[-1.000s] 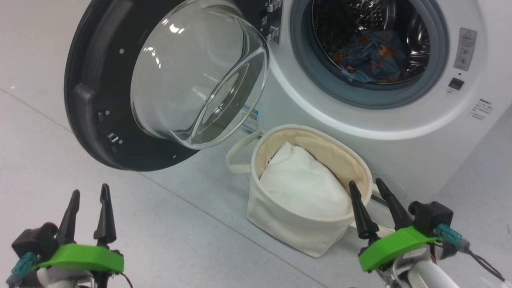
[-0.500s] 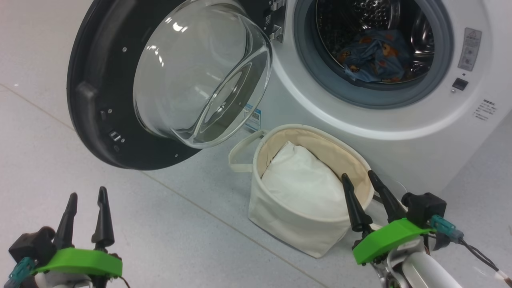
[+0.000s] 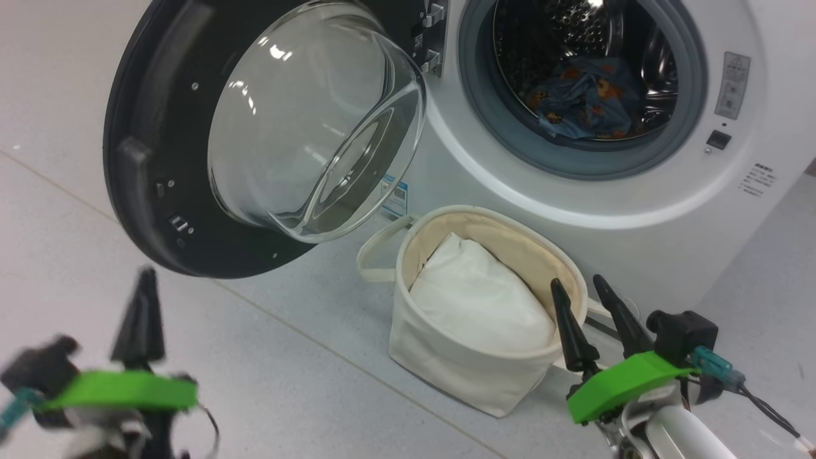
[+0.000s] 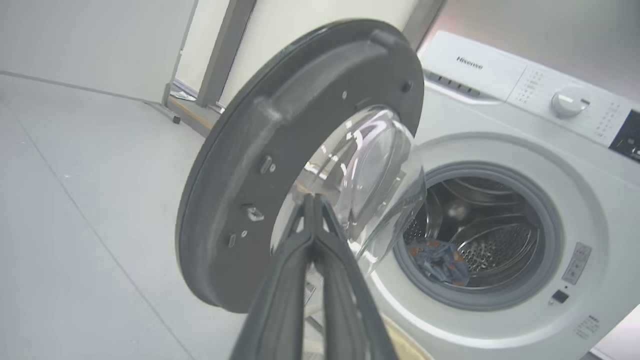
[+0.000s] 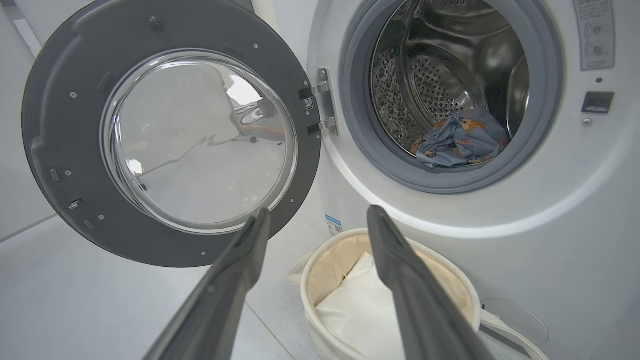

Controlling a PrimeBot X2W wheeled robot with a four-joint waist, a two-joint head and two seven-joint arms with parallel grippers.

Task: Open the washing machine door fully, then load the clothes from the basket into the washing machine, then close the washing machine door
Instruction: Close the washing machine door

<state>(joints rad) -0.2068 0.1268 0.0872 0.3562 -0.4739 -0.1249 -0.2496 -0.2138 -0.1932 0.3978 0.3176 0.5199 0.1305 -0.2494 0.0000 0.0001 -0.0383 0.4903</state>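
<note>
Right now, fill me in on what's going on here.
The washing machine door is wide open, and the clothes already lie inside the washing machine. The basket before it holds a white bundle. The left pincer is shut and empty, pointing at the door; the right pincer is open and empty near the basket.

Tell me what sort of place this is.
Probably a laundry area: a white front-loading washing machine with its round door open, and a cream canvas basket on the pale tiled floor.
</note>
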